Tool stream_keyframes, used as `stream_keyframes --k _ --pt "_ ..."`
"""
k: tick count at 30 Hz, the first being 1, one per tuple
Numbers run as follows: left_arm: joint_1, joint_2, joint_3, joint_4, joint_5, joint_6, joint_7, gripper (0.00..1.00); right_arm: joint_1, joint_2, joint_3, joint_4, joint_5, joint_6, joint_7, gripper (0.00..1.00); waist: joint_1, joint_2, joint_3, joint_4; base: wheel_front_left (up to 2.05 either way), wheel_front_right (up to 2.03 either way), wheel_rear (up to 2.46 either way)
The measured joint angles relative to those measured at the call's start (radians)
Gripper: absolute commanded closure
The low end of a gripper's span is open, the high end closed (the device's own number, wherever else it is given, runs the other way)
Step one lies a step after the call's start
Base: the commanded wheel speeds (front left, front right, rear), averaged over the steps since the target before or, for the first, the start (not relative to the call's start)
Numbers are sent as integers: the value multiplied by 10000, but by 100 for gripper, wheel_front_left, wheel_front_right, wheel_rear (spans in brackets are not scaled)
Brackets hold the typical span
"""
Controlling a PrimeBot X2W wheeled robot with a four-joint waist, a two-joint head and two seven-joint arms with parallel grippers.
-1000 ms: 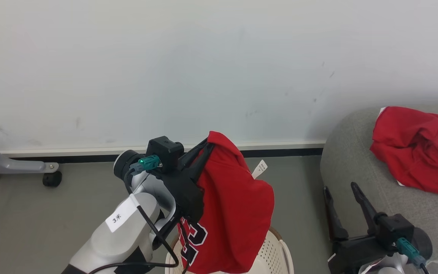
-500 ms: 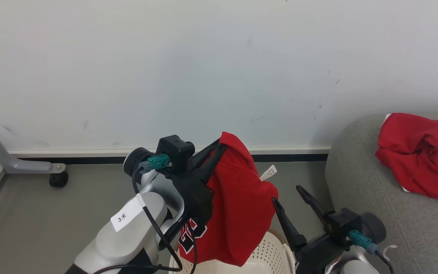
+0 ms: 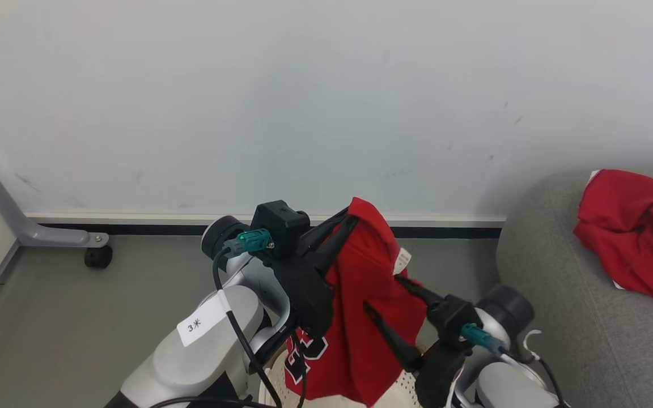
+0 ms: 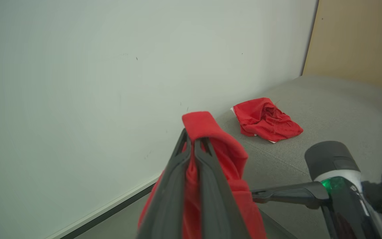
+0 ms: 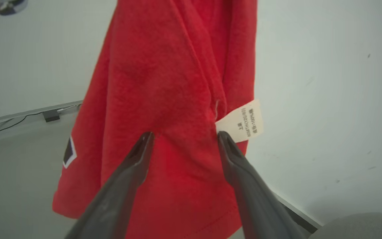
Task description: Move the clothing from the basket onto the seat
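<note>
L gripper (image 3: 351,219) w/ jersey (image 3: 363,323), grey floor (image 3: 105,317)

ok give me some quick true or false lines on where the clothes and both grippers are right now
1. The left gripper is shut on the jersey. True.
2. The right gripper is shut on the jersey. False: its fingers stand open, tips at the fabric.
3. The plain red garment lies on the seat. True.
4. The jersey lies in the basket. False: it hangs from the left gripper, over the basket.
</note>
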Motion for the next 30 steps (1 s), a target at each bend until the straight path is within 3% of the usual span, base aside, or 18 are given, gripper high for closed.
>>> stream_keyframes --k 6,14,15,16,17,19,20,30 --pt "-27 -17 -35 -138 -17 0 100 100 -700 -163 1490 391 445 0 -199 0 0 0 47 110 0 0 0" --pt "-34 -44 -48 -215 -96 0 190 100 -1678 81 2422 1312 1007 0 -372 2 0 0 146 158 0 0 0" --pt "-34 -46 -50 -222 -98 0 192 100 -1768 113 2516 1394 1131 0 -412 40 0 0 160 161 0 0 0" --pt "-35 -48 -52 -228 -98 0 211 100 -1832 138 2598 1444 1221 0 -454 56 0 0 175 164 0 0 0" --pt "-35 -48 -52 -236 -98 0 232 100 -1910 161 2700 1526 1277 0 -462 56 0 0 190 166 0 0 0" --pt "-35 -46 -54 -238 -98 0 234 100 -2038 182 2851 1657 1402 0 -535 96 0 0 218 167 0 0 0" --pt "-35 -42 -52 -238 -98 0 238 100 -2086 186 2938 1707 1465 0 -545 100 0 0 232 166 0 0 0" --pt "48 163 21 -219 -385 102 263 100 -2187 215 3112 2027 2452 2 -723 100 0 0 329 -46 0 0 0"
